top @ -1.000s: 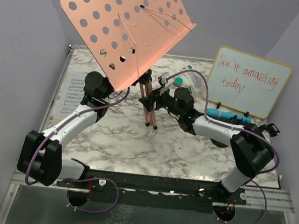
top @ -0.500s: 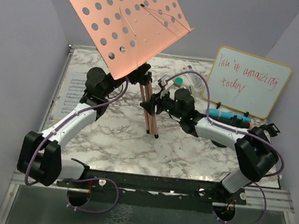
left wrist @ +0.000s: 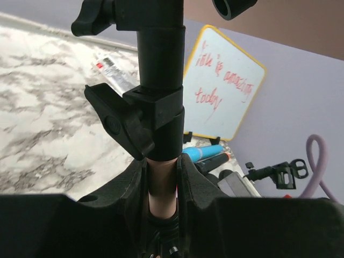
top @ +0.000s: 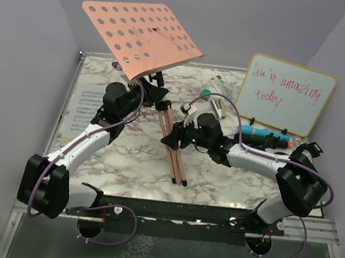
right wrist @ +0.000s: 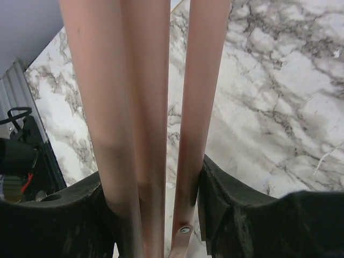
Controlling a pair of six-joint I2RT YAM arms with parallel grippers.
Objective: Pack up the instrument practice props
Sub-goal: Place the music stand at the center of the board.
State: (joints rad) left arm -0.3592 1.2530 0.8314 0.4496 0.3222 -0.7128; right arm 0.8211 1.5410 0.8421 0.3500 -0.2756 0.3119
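The pink perforated music rack (top: 142,38) is held off the table, its desk tilted up at the back left. Its tripod legs (top: 175,151) are folded together and point toward the near edge. My left gripper (top: 144,94) is shut on the pink pole (left wrist: 162,185) just under the black clamp (left wrist: 137,121). My right gripper (top: 172,138) is shut around the bundled legs (right wrist: 145,134). Printed sheet-music pages (top: 83,103) lie at the table's left edge. A blue microphone (top: 265,138) lies in front of the whiteboard, with a black microphone (left wrist: 215,162) beside it.
The wood-framed whiteboard (top: 286,95) with red writing stands at the back right. A green eraser (top: 206,92) and a white tube (top: 218,84) lie near the back edge. Purple walls close in the table on the left, back and right.
The rack's desk has dropped and tipped back, and its legs have swung toward the near edge. My right gripper has closed on the legs and moved nearer.
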